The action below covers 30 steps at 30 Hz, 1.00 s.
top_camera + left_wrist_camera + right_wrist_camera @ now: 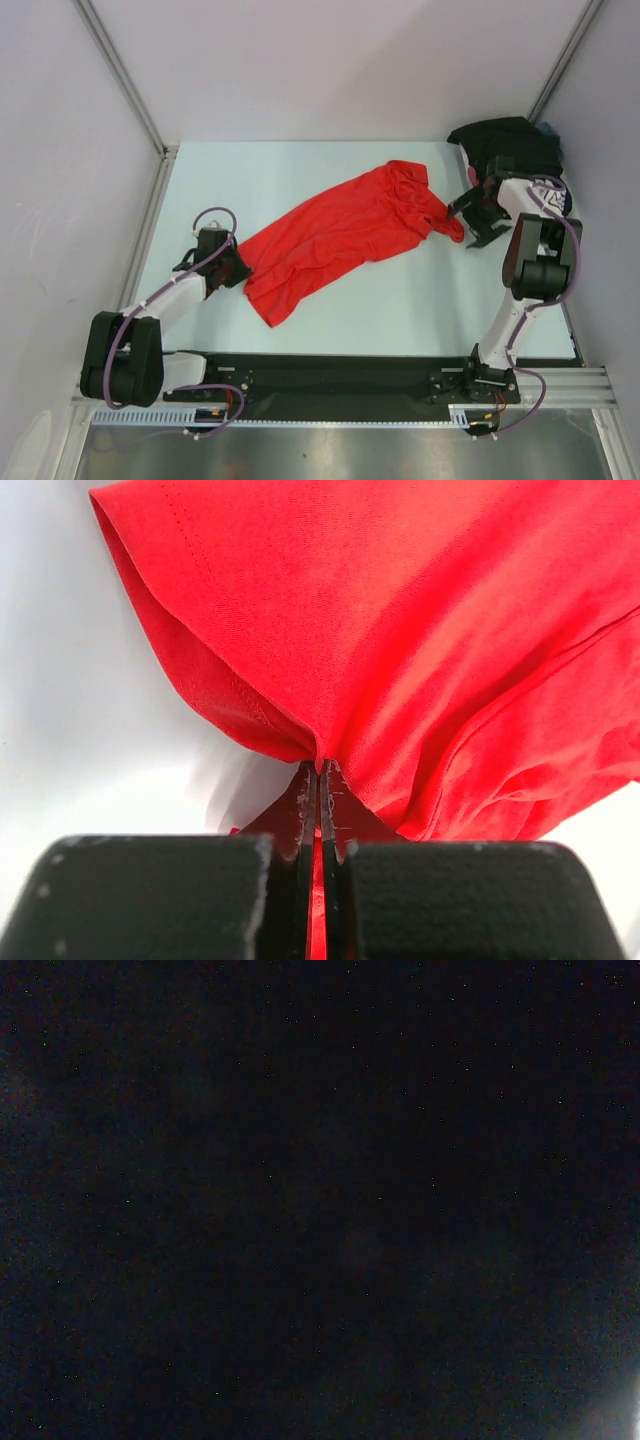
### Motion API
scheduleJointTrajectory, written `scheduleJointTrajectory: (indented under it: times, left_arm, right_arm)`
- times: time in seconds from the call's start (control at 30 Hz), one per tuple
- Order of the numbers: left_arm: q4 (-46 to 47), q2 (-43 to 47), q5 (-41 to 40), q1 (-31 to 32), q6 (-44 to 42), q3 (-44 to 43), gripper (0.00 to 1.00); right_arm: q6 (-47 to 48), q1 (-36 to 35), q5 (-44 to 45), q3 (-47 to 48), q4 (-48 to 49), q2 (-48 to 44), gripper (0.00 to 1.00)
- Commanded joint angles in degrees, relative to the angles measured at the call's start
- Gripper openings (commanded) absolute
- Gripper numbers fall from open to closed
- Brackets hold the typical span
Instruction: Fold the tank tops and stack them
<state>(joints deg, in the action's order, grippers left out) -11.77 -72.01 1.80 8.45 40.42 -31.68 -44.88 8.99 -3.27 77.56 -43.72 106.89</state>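
The red tank top [345,232] lies stretched out on a slant across the table, from near left to far right. My left gripper [237,268] is shut on its near-left hem. The left wrist view shows the fingertips [320,768] pinching a fold of red tank top [420,630], with red cloth between the jaws. The black tank top [508,145] is bunched in the far right corner, just beyond my right gripper. My right gripper [472,222] stands open right beside the red top's far-right strap end. The right wrist view is all dark and shows nothing.
The pale table [400,300] ends at a metal frame rail on the left [152,215] and a black base rail at the near edge [330,375]. A small blue thing [549,130] peeks out behind the black cloth. White walls close in on the back and sides.
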Motion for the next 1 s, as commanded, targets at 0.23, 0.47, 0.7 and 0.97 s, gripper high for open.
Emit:
scheduleJointTrajectory:
  times: [0.23, 0.47, 0.7, 0.97]
  left_arm:
    - [0.52, 2.75, 1.36, -0.36, -1.66, -0.05, 0.00]
    - [0.52, 3.45, 2.06, -0.36, -1.84, -0.05, 0.00]
    - [-0.09, 4.33, 1.62, -0.54, -2.02, 0.39, 0.00]
    - [-0.36, 4.68, 2.50, -2.91, -2.80, 0.22, 0.00]
  right_arm:
    - [-2.75, -1.00, -36.08, -13.65, 4.08, -14.77, 1.00]
    - [2.60, 1.29, -37.70, -12.87, 5.92, -22.50, 1.00]
    - [4.80, -1.69, -19.35, -16.73, 8.82, -26.12, 0.99]
    - [1.12, -16.80, 14.32, -19.48, 17.62, -22.37, 1.00]
